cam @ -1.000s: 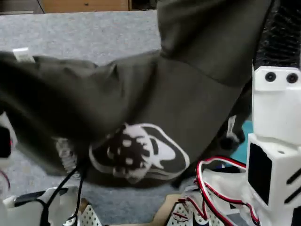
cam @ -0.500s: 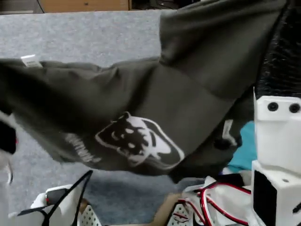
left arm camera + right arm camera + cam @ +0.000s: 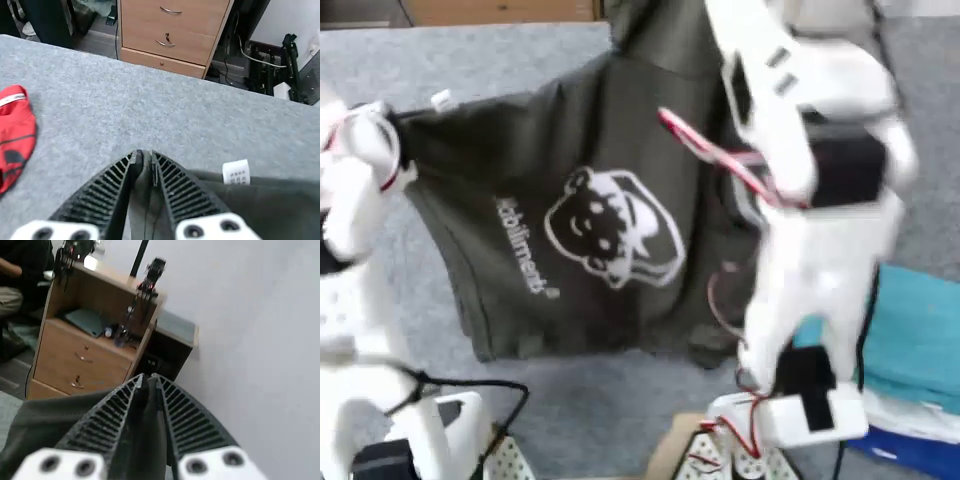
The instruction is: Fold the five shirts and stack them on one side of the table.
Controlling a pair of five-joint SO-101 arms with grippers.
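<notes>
2 holds: left gripper [image 3: 144, 161] and right gripper [image 3: 148, 385] each pinch the dark shirt [image 3: 520, 165].

Soft, even indoor light covers the table [image 3: 520, 60], leaving only faint shadows.

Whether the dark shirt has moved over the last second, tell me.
Yes. The dark shirt has shifted toward the wooden cabinet beyond the table, its print now farther off.

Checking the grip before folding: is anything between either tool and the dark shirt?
Nothing visible. The left tool is shut straight on the dark shirt near its white label; the right tool pinches its cloth too.
</notes>
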